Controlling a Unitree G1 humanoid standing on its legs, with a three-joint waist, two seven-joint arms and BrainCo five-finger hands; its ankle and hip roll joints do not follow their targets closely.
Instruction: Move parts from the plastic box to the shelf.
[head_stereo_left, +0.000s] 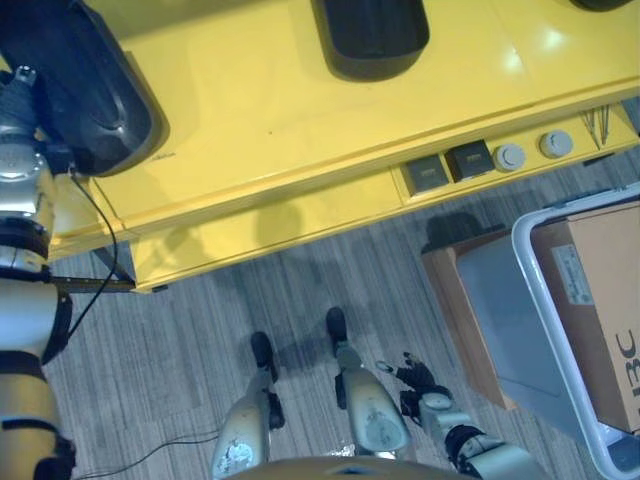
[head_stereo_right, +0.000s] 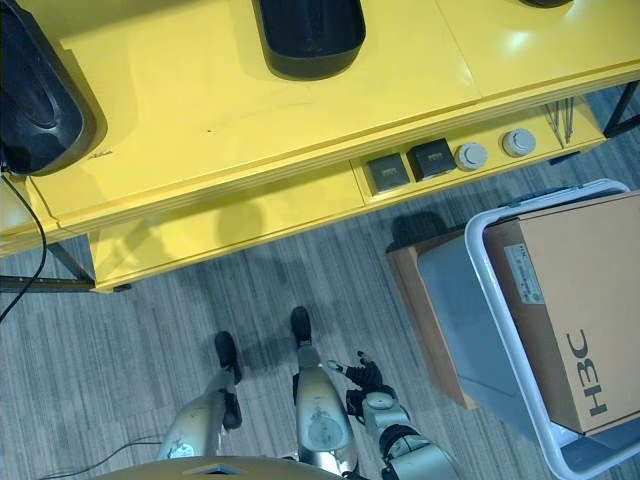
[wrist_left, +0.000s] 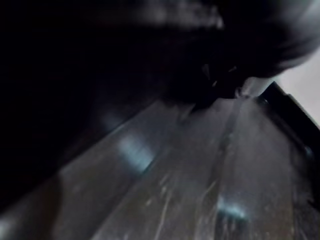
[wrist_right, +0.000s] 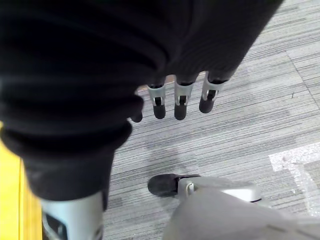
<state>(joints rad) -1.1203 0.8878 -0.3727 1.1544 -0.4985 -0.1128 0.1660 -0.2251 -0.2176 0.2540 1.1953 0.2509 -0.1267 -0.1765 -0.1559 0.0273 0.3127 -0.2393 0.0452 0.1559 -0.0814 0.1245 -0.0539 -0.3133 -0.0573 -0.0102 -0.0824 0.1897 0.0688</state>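
A large black moulded part (head_stereo_left: 90, 90) lies on the yellow shelf (head_stereo_left: 300, 120) at its far left end. My left arm (head_stereo_left: 22, 200) reaches up to that part's edge, and the left wrist view is dark against a black surface. A second black part (head_stereo_left: 375, 35) rests further back at the middle of the shelf. The blue-grey plastic box (head_stereo_left: 530, 260) stands on the floor at the right with a brown carton (head_stereo_left: 600, 300) inside it. My right hand (wrist_right: 180, 100) hangs low beside my legs, open and holding nothing, also seen as the right hand (head_stereo_left: 420, 385).
The shelf's lower level carries two round grey objects and two dark square boxes (head_stereo_left: 447, 166). A flat brown cardboard piece (head_stereo_left: 450, 300) lies under the plastic box. Grey striped floor (head_stereo_left: 200, 310) lies between me and the shelf.
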